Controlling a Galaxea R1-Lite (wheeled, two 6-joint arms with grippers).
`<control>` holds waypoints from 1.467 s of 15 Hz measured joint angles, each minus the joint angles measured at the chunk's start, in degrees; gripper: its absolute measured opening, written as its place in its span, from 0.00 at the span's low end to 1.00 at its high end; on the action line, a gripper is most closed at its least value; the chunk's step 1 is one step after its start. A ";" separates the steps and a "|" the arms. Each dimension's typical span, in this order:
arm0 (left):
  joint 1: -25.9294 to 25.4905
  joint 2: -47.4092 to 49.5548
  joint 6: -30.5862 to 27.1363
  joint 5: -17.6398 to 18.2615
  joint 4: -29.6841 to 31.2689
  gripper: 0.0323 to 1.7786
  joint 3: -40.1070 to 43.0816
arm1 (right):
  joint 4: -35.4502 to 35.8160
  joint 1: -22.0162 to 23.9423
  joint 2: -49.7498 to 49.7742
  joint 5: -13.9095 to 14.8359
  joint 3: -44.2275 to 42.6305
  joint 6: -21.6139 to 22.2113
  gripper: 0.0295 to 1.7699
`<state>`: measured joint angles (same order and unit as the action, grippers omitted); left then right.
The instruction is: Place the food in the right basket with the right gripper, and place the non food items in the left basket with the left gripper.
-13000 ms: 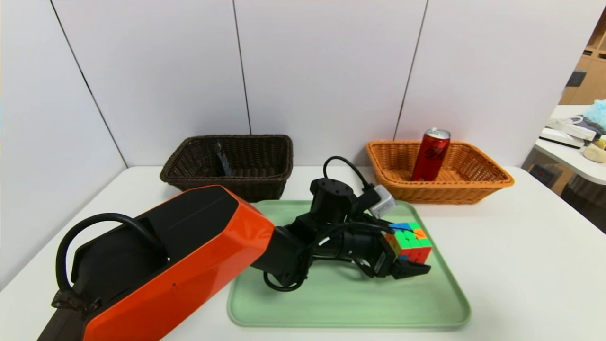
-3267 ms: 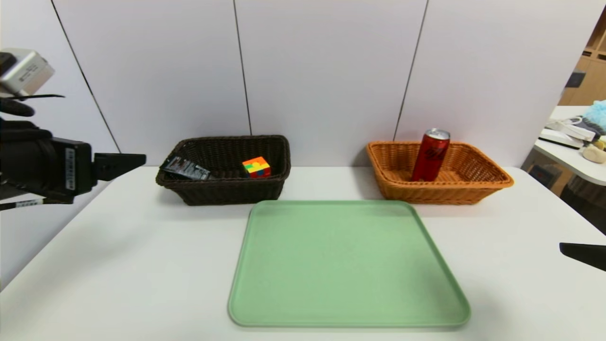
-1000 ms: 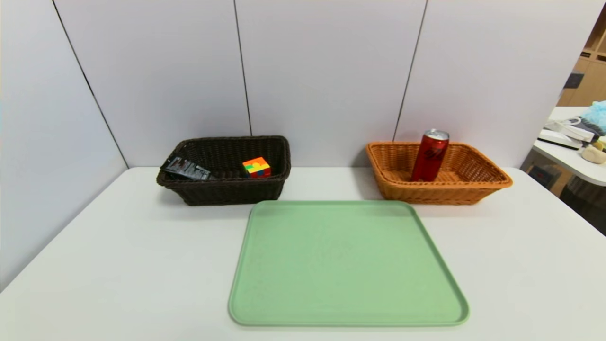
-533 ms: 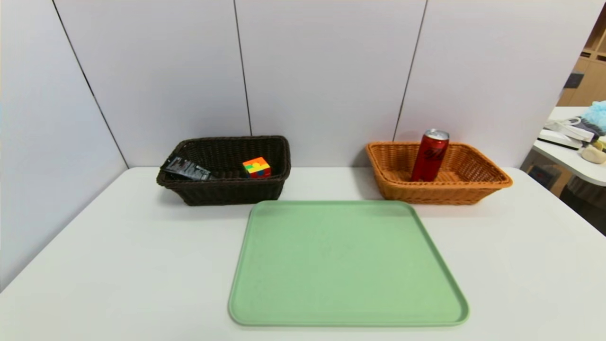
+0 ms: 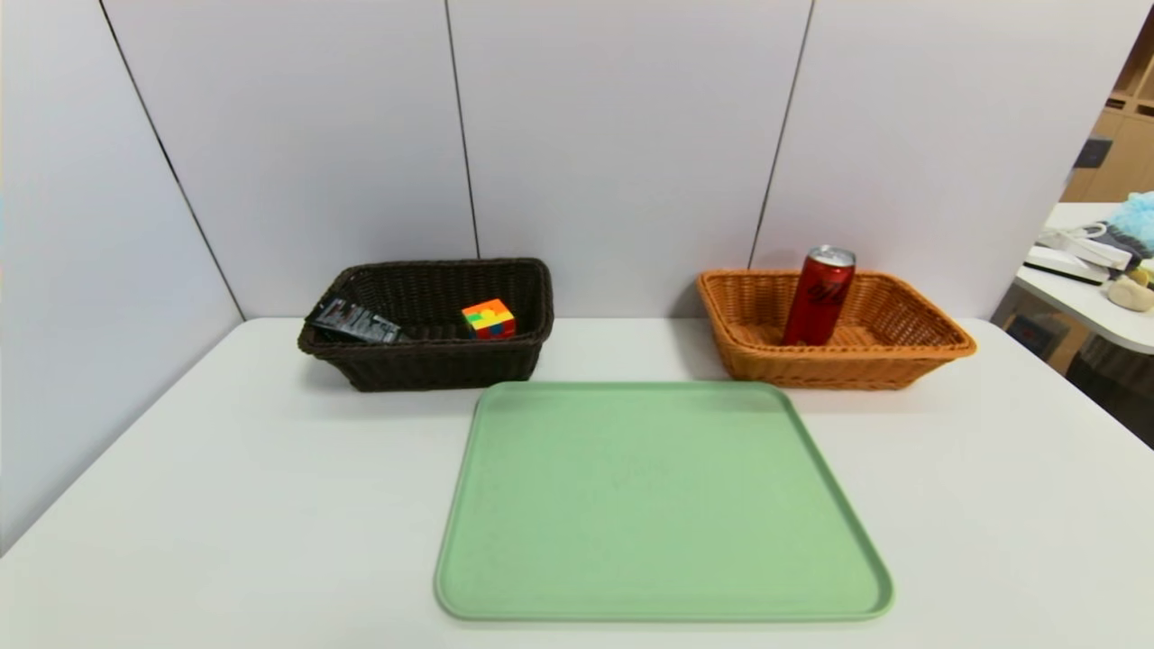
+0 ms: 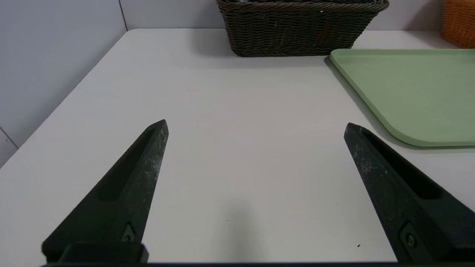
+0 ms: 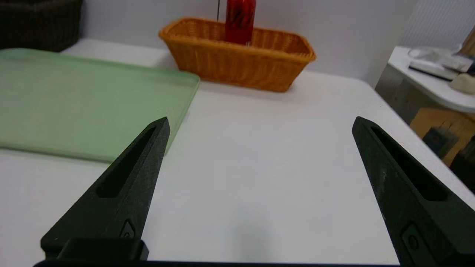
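Black script runs down the red can (too small to read); small print on the black tube is likewise illegible; nothing else bears lettering.

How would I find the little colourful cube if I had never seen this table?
Look at the back of the white table, where two woven baskets stand. Go to the dark brown basket on the robot's left. Inside, toward its right end, sits the puzzle cube, bright with many colours, unlike the flat black tube beside it.

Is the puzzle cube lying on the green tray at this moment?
No, the puzzle cube sits inside the dark brown basket, and the green tray holds nothing.
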<state>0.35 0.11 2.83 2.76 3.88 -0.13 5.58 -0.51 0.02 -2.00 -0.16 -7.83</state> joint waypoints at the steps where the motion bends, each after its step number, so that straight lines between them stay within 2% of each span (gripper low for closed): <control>1: 0.00 0.00 0.55 -1.02 -0.13 0.95 0.00 | -3.52 0.00 0.02 -0.09 0.09 0.15 0.96; 3: -0.02 0.00 0.63 -4.40 -2.45 0.95 0.11 | -5.88 0.00 0.05 -0.43 0.11 1.24 0.96; 6: 0.00 0.00 -3.04 -2.10 -4.18 0.95 0.02 | -6.02 0.00 0.05 -0.01 0.13 4.56 0.96; 8: 0.02 0.00 -1.87 -2.45 -3.80 0.95 0.00 | -5.94 0.00 0.05 0.33 0.13 7.58 0.96; 12: 0.02 0.00 1.83 -4.13 -3.69 0.95 0.04 | -5.94 0.00 0.05 0.60 0.13 7.90 0.96; 22: 0.00 -0.01 1.96 -4.24 -3.63 0.95 0.04 | -5.89 0.00 0.05 0.74 0.16 8.01 0.96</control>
<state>0.35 0.10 4.79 -1.49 0.24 -0.10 -0.30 -0.51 0.07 -1.26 0.00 0.18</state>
